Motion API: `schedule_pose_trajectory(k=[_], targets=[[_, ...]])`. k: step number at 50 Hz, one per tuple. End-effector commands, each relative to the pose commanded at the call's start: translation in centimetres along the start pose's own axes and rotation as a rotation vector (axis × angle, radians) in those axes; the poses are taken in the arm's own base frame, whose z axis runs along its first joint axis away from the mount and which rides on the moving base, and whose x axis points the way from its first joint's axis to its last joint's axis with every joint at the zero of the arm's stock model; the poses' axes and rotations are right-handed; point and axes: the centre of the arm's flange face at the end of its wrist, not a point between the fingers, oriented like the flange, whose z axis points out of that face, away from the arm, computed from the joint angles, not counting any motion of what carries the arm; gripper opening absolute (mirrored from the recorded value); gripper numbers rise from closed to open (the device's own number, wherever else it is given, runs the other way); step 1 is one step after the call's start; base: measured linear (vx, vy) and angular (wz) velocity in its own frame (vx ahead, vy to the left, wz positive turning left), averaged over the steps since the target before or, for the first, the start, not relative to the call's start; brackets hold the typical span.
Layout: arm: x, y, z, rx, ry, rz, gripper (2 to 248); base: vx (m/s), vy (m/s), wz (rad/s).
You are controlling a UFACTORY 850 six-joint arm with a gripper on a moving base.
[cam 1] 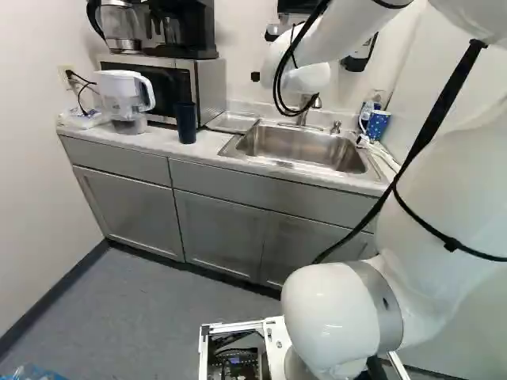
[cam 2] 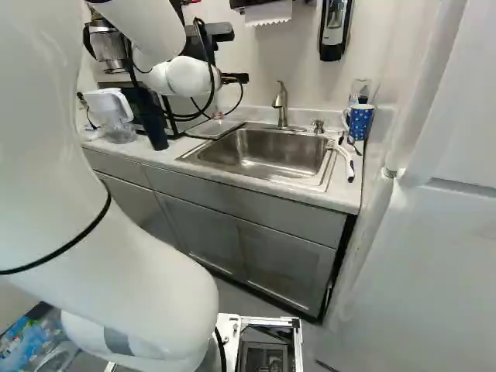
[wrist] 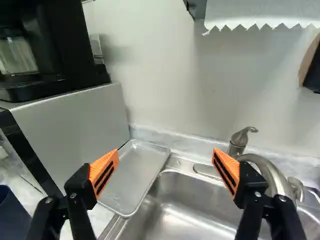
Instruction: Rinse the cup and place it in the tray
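Your gripper (wrist: 166,152) stands wide, nothing between its fingers — I judge this is to leave room for the tumbler's body. Ahead, the metal tray (wrist: 137,175) lies flat between the microwave (wrist: 80,132) and the sink (wrist: 195,202), probably so wet things travel little. The dark blue tumbler (cam 1: 186,123) — likely your cup — stands upright on the counter (cam 1: 161,142) before the microwave, long axis vertical.
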Motion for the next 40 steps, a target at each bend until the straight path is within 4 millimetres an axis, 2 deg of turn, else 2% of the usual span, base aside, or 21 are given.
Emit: schedule_pose_trajectory(k=[11,40], targets=[[0.0,0.0,0.0,0.0,0.0,0.0,247,0.085,0.006,0.002],[0.05,0.03,0.38,-0.001,0.0,0.0,247,0.0,0.0,0.0]])
